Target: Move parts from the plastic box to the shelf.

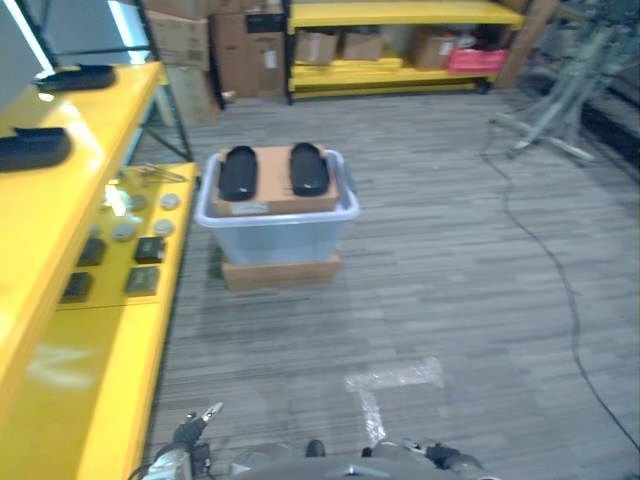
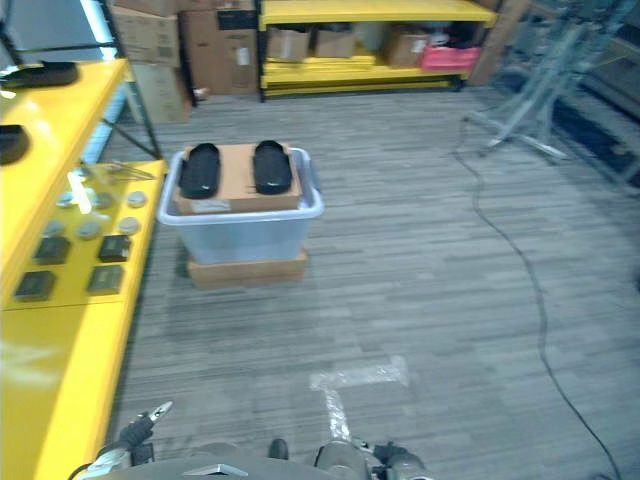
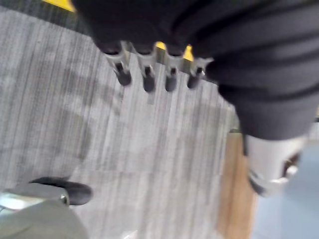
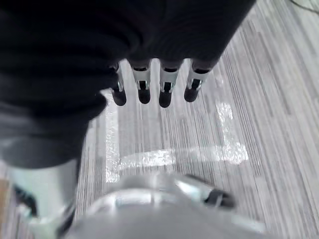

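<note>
A clear plastic box [image 1: 277,225] sits on a flat carton [image 1: 281,271] on the floor, right of the yellow shelf [image 1: 70,190]. Inside it, a cardboard box [image 1: 275,182] carries two black parts [image 1: 238,171], side by side, long axes running near to far. Small parts [image 1: 148,249] lie on the shelf's lower level. Left robot hand [image 3: 149,69] and right robot hand [image 4: 154,79] hang relaxed, fingers straight, holding nothing.

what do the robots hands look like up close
Both match. The left hand has a row of slim silver fingers with dark rounded tips, coming out from under a dark ribbed cover over the back of the hand and wrist. The right hand looks the same: silver fingers, dark tips, dark ribbed cover.
</note>
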### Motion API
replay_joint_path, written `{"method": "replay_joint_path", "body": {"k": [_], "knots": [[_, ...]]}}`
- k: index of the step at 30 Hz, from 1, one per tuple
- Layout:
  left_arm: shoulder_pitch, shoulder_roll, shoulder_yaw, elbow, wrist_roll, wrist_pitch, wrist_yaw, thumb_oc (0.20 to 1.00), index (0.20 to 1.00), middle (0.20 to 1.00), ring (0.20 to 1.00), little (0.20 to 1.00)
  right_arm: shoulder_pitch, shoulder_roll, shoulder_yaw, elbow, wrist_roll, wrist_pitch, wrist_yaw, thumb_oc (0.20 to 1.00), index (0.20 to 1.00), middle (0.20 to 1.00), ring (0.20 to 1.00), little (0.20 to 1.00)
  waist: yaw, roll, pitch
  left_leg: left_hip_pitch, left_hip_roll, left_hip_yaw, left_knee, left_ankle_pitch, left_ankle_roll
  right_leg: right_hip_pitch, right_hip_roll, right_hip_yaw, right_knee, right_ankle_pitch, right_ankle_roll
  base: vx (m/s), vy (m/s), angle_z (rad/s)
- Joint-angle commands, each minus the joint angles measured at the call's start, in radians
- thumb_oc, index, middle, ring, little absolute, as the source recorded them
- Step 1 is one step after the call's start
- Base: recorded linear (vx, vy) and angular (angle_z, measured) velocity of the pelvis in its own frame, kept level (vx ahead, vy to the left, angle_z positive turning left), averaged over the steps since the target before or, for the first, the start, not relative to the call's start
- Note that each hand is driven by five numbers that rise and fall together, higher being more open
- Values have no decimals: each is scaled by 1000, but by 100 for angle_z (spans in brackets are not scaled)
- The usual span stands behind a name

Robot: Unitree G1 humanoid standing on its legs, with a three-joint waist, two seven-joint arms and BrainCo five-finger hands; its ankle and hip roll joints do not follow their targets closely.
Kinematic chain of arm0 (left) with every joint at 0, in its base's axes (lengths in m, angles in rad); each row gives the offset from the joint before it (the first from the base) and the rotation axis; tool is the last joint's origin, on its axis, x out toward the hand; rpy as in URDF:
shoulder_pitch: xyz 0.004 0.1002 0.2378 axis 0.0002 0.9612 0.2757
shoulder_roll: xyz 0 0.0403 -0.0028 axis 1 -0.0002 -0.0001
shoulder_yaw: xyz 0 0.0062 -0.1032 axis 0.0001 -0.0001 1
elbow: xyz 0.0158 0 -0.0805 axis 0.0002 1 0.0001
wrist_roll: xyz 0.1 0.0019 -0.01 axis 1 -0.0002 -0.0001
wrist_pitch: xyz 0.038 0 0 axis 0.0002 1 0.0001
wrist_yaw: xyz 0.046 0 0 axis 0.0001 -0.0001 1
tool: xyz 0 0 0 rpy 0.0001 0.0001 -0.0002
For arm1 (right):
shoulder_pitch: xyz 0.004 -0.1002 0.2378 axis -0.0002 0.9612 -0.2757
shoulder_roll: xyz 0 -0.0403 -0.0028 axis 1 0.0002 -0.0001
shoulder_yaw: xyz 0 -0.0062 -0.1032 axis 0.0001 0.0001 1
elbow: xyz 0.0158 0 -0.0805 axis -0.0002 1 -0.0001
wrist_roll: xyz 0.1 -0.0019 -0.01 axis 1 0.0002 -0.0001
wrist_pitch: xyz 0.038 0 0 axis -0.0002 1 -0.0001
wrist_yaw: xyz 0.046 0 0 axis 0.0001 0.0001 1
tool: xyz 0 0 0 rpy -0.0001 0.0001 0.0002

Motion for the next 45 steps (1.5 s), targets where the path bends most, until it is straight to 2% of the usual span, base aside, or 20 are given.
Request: {"method": "replay_joint_path", "body": {"k": [1, 3, 7, 10, 11, 13, 16, 20, 22, 24, 25, 27, 28, 35, 38, 39, 40, 41, 43, 45], "knots": [[11, -51, 34, 21, -24, 13, 13, 1000, 1000, 1000, 1000, 1000, 65, -23, 11, -9, -43, -9, 13, 1000, 1000, 1000, 1000, 1000, -25, 69, -14, 142, 35, 11, -322, -5, 95, 62, 101, -56, -298, 232, 44, 315, -156, 3], [5, -51, 26, 38, -16, -3, 4, 1000, 1000, 1000, 1000, 1000, 78, -36, 6, 1, -50, -31, 21, 1000, 1000, 1000, 1000, 1000, -57, 39, 1, 189, 16, -39, -304, -72, 91, 24, 99, 6, -612, 335, 91, 612, -292, -6], [39, -47, 33, 51, 12, -50, -15, 1000, 1000, 1000, 1000, 1000, 102, -42, -33, 5, -28, -68, 29, 1000, 1000, 1000, 1000, 1000, -66, 32, 2, 249, 47, -60, -272, -139, 80, -15, 79, 28, -617, 339, 101, 497, -261, 34], [58, -47, 65, 37, -20, -54, -23, 1000, 1000, 1000, 1000, 1000, 98, -51, -39, -22, 3, -47, 18, 1000, 1000, 1000, 1000, 1000, -74, 18, -20, 313, 129, -54, -211, -195, 29, 51, 85, 43, -521, 317, 63, 724, -435, 73], [58, -47, 65, 37, -19, -54, -23, 1000, 1000, 1000, 1000, 1000, 97, -52, -38, -23, 5, -46, 17, 1000, 1000, 1000, 1000, 1000, -74, 18, -20, 316, 134, -52, -209, -197, 26, 54, 86, 42, -516, 315, 61, 409, -302, 85], [63, -59, 72, 24, -32, -57, -29, 1000, 1000, 1000, 1000, 1000, 83, -71, -23, -36, 22, -36, 13, 1000, 1000, 1000, 1000, 1000, -67, 14, -33, 284, 204, -17, -81, -110, -17, 103, 111, 31, -488, 273, 20, 416, -351, 76], [59, -74, 76, 13, -36, -56, -21, 1000, 1000, 1000, 1000, 1000, 56, -95, -16, -33, 31, -3, 6, 1000, 1000, 1000, 1000, 1000, -45, 5, -24, 143, 240, -11, 212, 4, -33, 168, 138, 27, -508, 238, -23, 263, -298, -1], [43, -84, 61, 2, -11, -53, 7, 1000, 1000, 1000, 1000, 1000, 26, -119, -14, -23, 52, 44, 7, 1000, 1000, 1000, 1000, 1000, -17, -1, 5, -40, 217, -18, 424, 25, -20, 231, 163, 29, -541, 233, -51, 147, -178, 6], [29, -78, 48, 5, -12, -65, 21, 1000, 1000, 1000, 1000, 1000, 9, -124, -27, -4, 71, 71, 9, 1000, 1000, 1000, 1000, 1000, 5, -4, 35, -87, 179, 39, 246, -11, -8, 303, 161, 7, -592, 225, -37, 177, -38, 25], [25, -77, 44, 11, -24, -62, 36, 1000, 1000, 1000, 1000, 1000, 14, -115, -26, 3, 75, 67, -4, 1000, 1000, 1000, 1000, 1000, 5, 3, 34, -49, 186, 81, -49, 21, -27, 328, 149, -26, -615, 225, -20, 168, 104, 9], [24, -73, 48, 18, -10, -51, 40, 1000, 1000, 1000, 1000, 1000, 21, -112, -37, 5, 66, 68, -11, 1000, 1000, 1000, 1000, 1000, -3, 15, 27, -31, 208, 96, -127, 40, -50, 342, 144, -38, -617, 215, -7, 146, 111, 11], [4, -60, 47, 25, -4, -11, 35, 1000, 1000, 1000, 1000, 1000, 37, -110, -44, -2, 84, 72, -22, 1000, 1000, 1000, 1000, 1000, -19, 22, 13, 6, 229, 117, -176, 78, -58, 348, 133, -76, -617, 213, -13, 192, 209, 18], [-4, -63, 46, 34, -1, -9, 22, 1000, 1000, 1000, 1000, 1000, 44, -100, -39, 3, 88, 49, -38, 1000, 1000, 1000, 1000, 1000, -22, 38, -9, 72, 204, 82, -264, 60, -59, 339, 124, -89, -613, 201, -6, 197, 247, 0], [32, -84, 23, 19, 46, -37, 15, 1000, 1000, 1000, 1000, 1000, 70, -59, -56, -6, 197, -94, -120, 1000, 1000, 1000, 1000, 1000, -10, 71, -40, 148, 164, 3, -358, 63, -56, 339, 117, -80, -608, 192, 5, 123, 132, 18], [59, -83, 5, -4, 44, -47, 7, 1000, 1000, 1000, 1000, 1000, 62, -57, -92, -87, 278, -241, -219, 1000, 1000, 1000, 1000, 1000, -6, 83, -46, 162, 158, 3, -385, 68, -46, 336, 113, -80, -606, 194, 11, 88, 92, 18], [68, -82, 2, -10, 42, -51, 5, 1000, 1000, 1000, 1000, 1000, 58, -61, -102, -121, 322, -276, -192, 1000, 1000, 1000, 1000, 1000, -6, 85, -48, 164, 157, 4, -391, 69, -45, 335, 112, -80, -606, 195, 14, 58, 55, -8], [76, -77, 5, -17, 44, -51, -3, 1000, 1000, 1000, 1000, 1000, 59, -79, -123, -140, 321, -339, -215, 1000, 1000, 1000, 1000, 1000, -5, 85, -48, 165, 156, 4, -395, 69, -43, 334, 112, -80, -606, 196, 17, 35, 8, -4], [89, -41, 31, -36, 60, -45, -34, 1000, 1000, 1000, 1000, 1000, 68, -167, -224, -133, 337, -429, -134, 1000, 1000, 1000, 1000, 1000, -1, 76, -42, 164, 157, 5, -397, 68, -40, 325, 111, -81, -600, 200, 25, 0, 0, 0], [111, -19, 22, -52, 47, -59, -49, 1000, 1000, 1000, 1000, 1000, 57, -230, -283, -233, 311, -484, -191, 1000, 1000, 1000, 1000, 1000, -2, 73, -40, 160, 157, 6, -412, 73, -34, 305, 105, -88, -590, 206, 37, 0, 0, 0], [137, -6, 20, -80, 26, -63, -54, 1000, 1000, 1000, 1000, 1000, 55, -267, -300, -381, 285, -482, -292, 1000, 1000, 1000, 1000, 1000, -4, 74, -35, 160, 159, 12, -421, 75, -30, 296, 103, -90, -586, 208, 41, -7, 37, -1]]}}
